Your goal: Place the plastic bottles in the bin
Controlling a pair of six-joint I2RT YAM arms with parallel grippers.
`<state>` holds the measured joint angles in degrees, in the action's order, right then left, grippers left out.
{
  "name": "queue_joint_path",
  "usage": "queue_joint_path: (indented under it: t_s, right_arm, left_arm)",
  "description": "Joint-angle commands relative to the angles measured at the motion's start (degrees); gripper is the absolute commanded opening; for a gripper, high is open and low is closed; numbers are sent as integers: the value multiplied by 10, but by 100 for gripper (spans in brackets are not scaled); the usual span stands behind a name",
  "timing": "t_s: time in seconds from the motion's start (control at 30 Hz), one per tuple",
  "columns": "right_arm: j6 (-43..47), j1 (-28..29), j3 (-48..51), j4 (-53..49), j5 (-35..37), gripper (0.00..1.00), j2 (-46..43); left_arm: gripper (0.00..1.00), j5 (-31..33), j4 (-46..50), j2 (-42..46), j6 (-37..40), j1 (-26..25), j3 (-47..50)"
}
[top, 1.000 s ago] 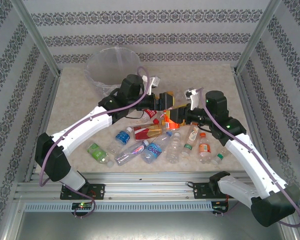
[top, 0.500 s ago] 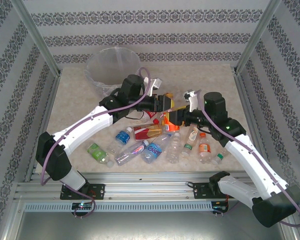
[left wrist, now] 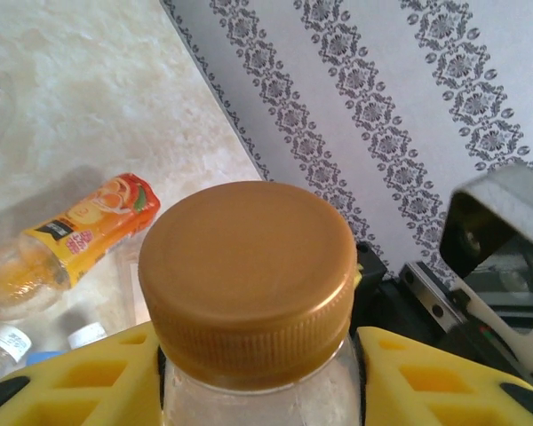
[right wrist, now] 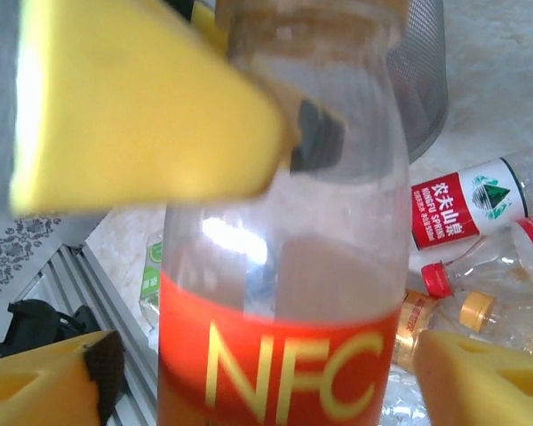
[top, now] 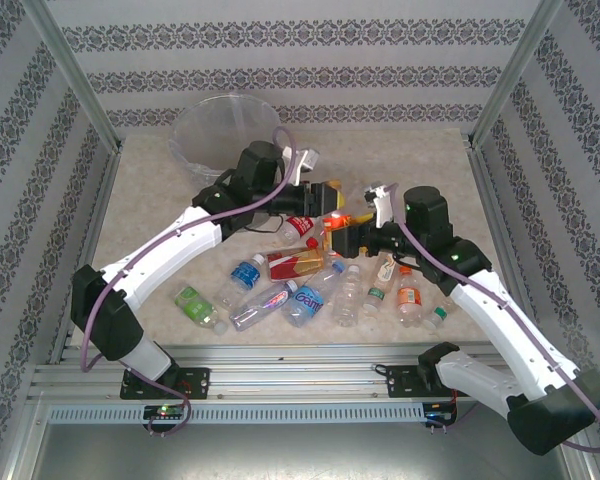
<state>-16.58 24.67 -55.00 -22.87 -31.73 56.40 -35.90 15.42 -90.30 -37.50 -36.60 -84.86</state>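
You have the table (top: 150,190) in front of you. The bin (top: 195,135) stands at its far left corner, and its clear liner is open at the top. In the right wrist view you see its grey wall behind the bottle.

Your left gripper (top: 332,200) is over the middle of the table, to the right of the bin and apart from it. It is closed narrow on the neck of the NFC bottle (right wrist: 284,266). In the left wrist view its yellow fingers (left wrist: 80,373) sit on both sides of the neck, just under the gold cap (left wrist: 249,266). The bottle hangs upright, and its orange-red label faces the right wrist camera.

Your right gripper (top: 342,238) is just beside the left one, on its near side. Its jaws stand wide, one on each side of the label. A small gap shows at each side, so it holds nothing.

The loose bottles (top: 305,298) lie between the middle of the table and its near edge, most of them on their sides. Among them are a red-labelled bottle (right wrist: 457,204) and an orange juice bottle (left wrist: 80,232).
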Motion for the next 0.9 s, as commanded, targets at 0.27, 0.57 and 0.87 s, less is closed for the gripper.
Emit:
queue_joint_path:
  t_s: [0.27, 0.57, 0.87]
  right_arm:
    - [-20, 26, -17, -57, 27, 98, -104]
    - [-33, 27, -25, -127, 47, 98, -212]
    - [-29, 27, -27, -190, 69, 98, -274]
  left_arm:
    - [43, 43, 115, 0, 89, 63, -136]
    - [43, 174, 275, -45, 211, 118, -325]
    - [43, 342, 402, -146, 323, 150, -535]
